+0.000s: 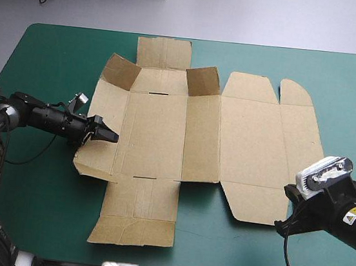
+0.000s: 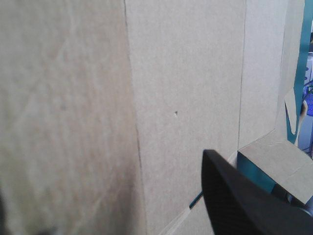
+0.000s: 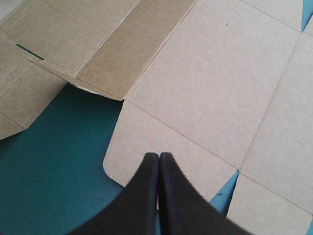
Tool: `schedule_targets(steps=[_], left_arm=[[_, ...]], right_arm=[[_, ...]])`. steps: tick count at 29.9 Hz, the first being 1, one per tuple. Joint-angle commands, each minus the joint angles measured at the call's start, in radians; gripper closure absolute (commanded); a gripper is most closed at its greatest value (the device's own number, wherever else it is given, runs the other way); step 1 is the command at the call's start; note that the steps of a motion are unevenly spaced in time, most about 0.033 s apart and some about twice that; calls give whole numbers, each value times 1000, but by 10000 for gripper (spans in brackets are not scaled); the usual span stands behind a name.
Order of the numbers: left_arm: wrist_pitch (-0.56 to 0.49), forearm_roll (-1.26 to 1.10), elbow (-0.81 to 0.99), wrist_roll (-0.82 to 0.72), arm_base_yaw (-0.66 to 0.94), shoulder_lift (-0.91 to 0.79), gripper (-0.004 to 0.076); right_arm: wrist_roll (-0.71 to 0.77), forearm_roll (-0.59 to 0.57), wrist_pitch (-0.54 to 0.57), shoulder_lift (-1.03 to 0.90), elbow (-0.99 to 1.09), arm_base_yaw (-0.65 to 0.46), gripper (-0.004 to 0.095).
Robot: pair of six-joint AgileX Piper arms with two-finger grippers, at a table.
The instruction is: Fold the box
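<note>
Teal-green cover (image 1: 50, 59) fills the table and shows on every side of the box. We see the box (image 1: 155, 133), a cut sheet of brown board, opened out at the middle of the table and lying almost wholly flat. The box's right half is a broad lid panel (image 1: 249, 135) with rounded tabs on its far edge, flat on the cover. A long flap (image 1: 135, 215) runs off the box's near edge and a short flap (image 1: 165, 52) off its far edge, both flat. Two small corner flaps (image 1: 122, 71) at the box's far side stand tilted up, one on each side of the short flap. The box's left panel (image 1: 101, 123) looks slightly lifted at its near corner.

We find the left gripper (image 1: 109, 136) reaching in low over the box's left edge. In its own view one black finger (image 2: 244, 200) shows well off to one side over the board while the panel hides the other, so the jaws stand apart with the sheet between them; we cannot tell whether they touch it. The right gripper (image 3: 159, 155) sits at the box's near right corner, narrowed to one pointed arch, its tips over a round-cornered flap (image 3: 161, 132) beside the lid panel; contact there is unclear.
</note>
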Motion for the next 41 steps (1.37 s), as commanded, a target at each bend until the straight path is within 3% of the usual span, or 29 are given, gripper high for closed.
schedule_targets(steps=[1, 5, 6, 11, 15, 21, 29, 35, 41], left_arm=[[6, 7, -5, -2, -27, -1, 465], [-30, 13, -5, 16, -40, 7, 716], [-25, 9, -5, 34, -45, 7, 731], [90, -79, -6, 186, -60, -9, 734], [89, -84, -27, 225, -76, -83, 734], [89, 9, -156, 225, -116, -219, 734], [85, 43, -478, 73, -204, -320, 733], [85, 468, -682, 20, -390, -346, 734], [32, 880, -713, 23, -623, -383, 734]], right_arm=[[4, 25, -42, 3, -22, -6, 933], [8, 25, -39, 3, -22, -6, 933], [8, 25, -39, 3, -22, -6, 933], [8, 23, -41, 3, -22, -6, 933], [8, 23, -35, 3, -22, -6, 933], [6, 11, -35, 3, -22, -6, 933], [3, 13, -67, 3, -22, -6, 933], [13, 25, -117, 3, -22, -6, 932], [13, 52, -192, 3, -22, -6, 933]])
